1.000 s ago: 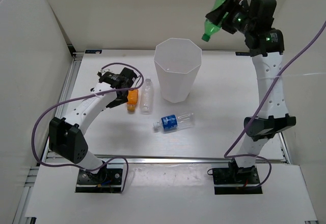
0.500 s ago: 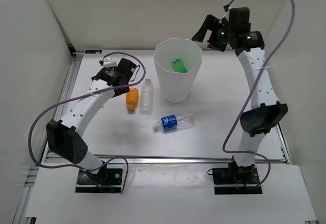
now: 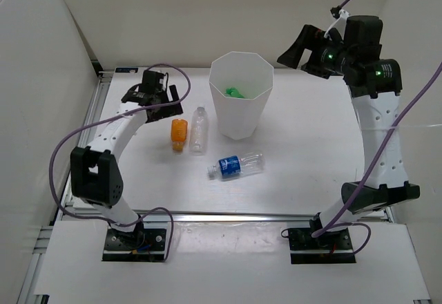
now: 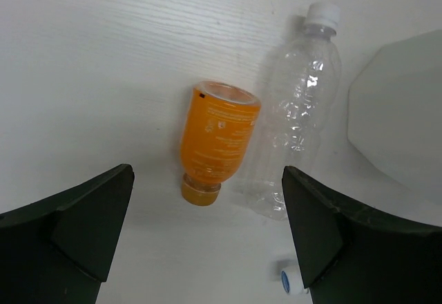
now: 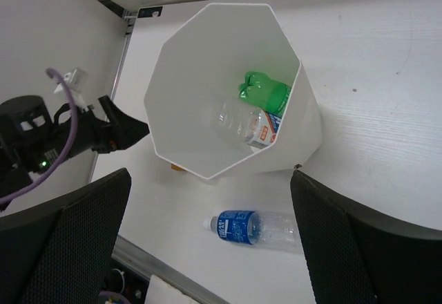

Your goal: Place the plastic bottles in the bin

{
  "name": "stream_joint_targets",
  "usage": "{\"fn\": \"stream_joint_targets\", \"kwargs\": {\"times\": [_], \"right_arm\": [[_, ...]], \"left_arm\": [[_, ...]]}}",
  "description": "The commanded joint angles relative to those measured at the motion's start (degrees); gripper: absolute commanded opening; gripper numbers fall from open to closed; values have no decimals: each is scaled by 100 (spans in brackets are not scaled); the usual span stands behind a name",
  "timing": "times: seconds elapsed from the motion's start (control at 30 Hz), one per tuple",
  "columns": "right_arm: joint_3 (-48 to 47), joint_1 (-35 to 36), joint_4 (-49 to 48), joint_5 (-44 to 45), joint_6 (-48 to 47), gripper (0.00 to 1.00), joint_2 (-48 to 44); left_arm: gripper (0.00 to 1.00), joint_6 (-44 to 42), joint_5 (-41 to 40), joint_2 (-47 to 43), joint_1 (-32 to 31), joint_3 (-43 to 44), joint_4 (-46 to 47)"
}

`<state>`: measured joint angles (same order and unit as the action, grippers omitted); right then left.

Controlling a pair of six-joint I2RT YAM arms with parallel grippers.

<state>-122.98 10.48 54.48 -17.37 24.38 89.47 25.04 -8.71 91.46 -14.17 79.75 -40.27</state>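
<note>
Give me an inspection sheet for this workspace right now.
Surface: white table, no spills seen.
Job's things: bin upright, holding green bottle and labelled clear bottle; orange bottle, plain clear bottle, blue-labelled bottle lie on the table.
Clutter: nothing seen.
Grippers: left gripper open over orange bottle; right gripper open, empty, raised beside bin.
Cables: purple cables loop off both arms.
Surroundings: white walls on three sides.

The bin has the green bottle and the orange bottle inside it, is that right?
No. The orange bottle lies on the table beside the plain clear bottle, as the left wrist view shows. The bin holds the green bottle and a clear labelled bottle instead.
</note>
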Motion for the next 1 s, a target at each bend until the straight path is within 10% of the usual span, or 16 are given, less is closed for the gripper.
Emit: {"fn": "stream_joint_targets", "kwargs": {"times": [0.0, 0.67, 0.97], "right_arm": [[116, -37, 142, -162, -215, 100, -131], [301, -90, 195, -117, -276, 100, -343], [406, -90, 195, -118, -276, 100, -343]], "left_arm": [[99, -376, 1248, 440, 38, 190, 380], [99, -386, 1644, 2051, 99, 103, 380], [54, 378, 408, 1780, 152, 1506, -648]]}}
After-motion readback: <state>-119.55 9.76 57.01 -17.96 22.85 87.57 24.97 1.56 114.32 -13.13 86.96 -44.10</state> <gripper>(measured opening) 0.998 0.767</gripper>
